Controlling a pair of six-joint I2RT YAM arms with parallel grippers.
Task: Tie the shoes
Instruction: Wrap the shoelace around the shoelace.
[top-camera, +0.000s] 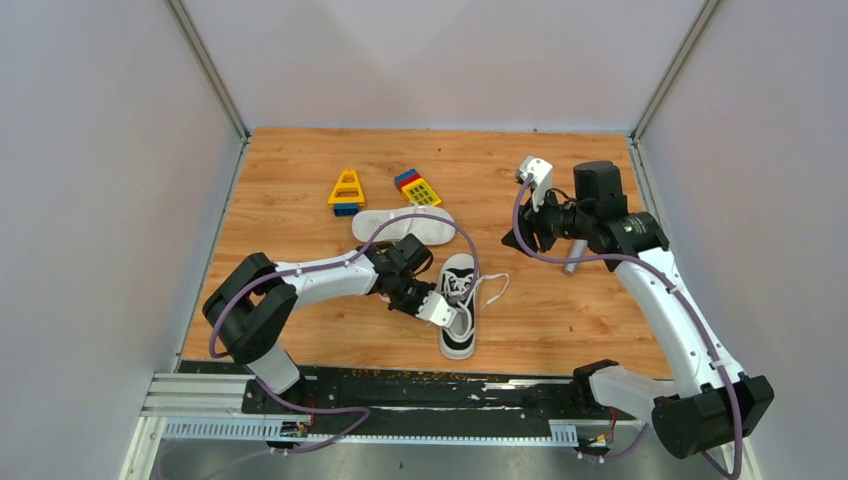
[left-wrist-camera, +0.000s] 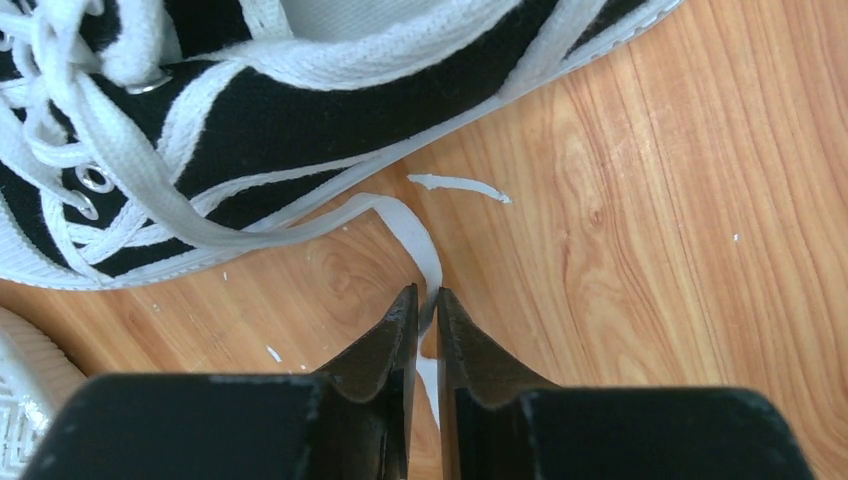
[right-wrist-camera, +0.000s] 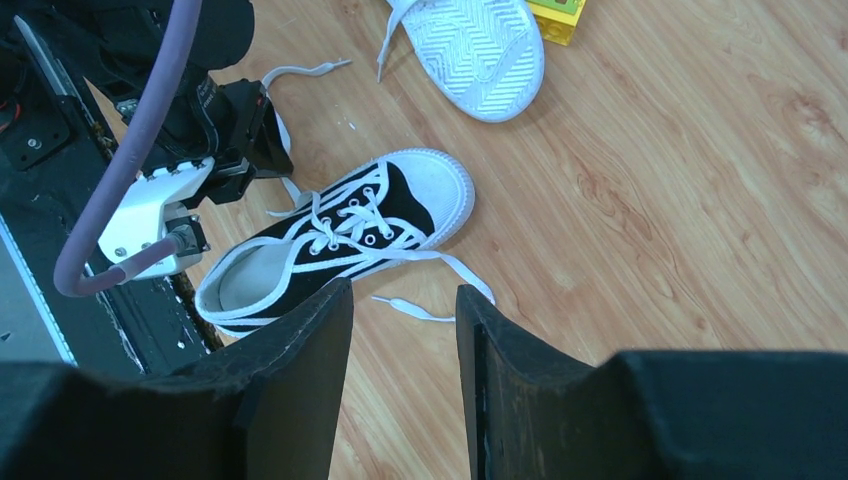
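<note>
Left gripper low at table, jaws nearly together, pinching loose lace. Upright shoe just right of it, long axis near-to-far, toe away. Second shoe sole-up beyond. Right gripper well apart, jaws parted, empty, so the farther one.
</note>
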